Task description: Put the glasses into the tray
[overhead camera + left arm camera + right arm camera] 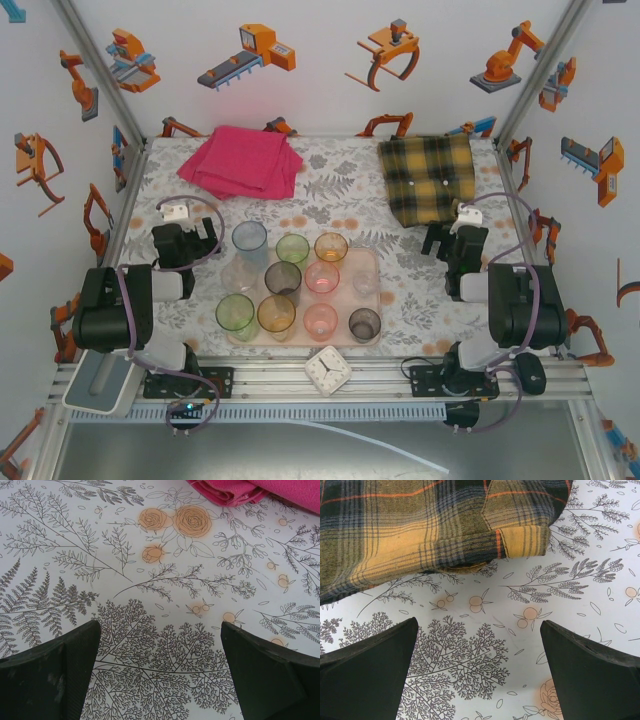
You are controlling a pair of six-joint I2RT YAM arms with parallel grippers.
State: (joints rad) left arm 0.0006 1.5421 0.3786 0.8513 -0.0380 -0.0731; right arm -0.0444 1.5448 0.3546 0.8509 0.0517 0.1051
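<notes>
Several glasses stand upright in rows on the pale-pink tray at the table's middle front, among them a blue glass, a green glass, an amber glass and a smoky grey glass. My left gripper hovers just left of the tray's far corner, open with nothing between its fingers. In the left wrist view the left gripper has only printed tablecloth under it. To the right of the tray my right gripper is open and empty. The right wrist view shows the right gripper over bare cloth.
A folded pink cloth lies at the back left, its edge just ahead of the left fingers. A yellow plaid cloth lies at the back right, close ahead of the right fingers. A small white square clock sits on the front rail.
</notes>
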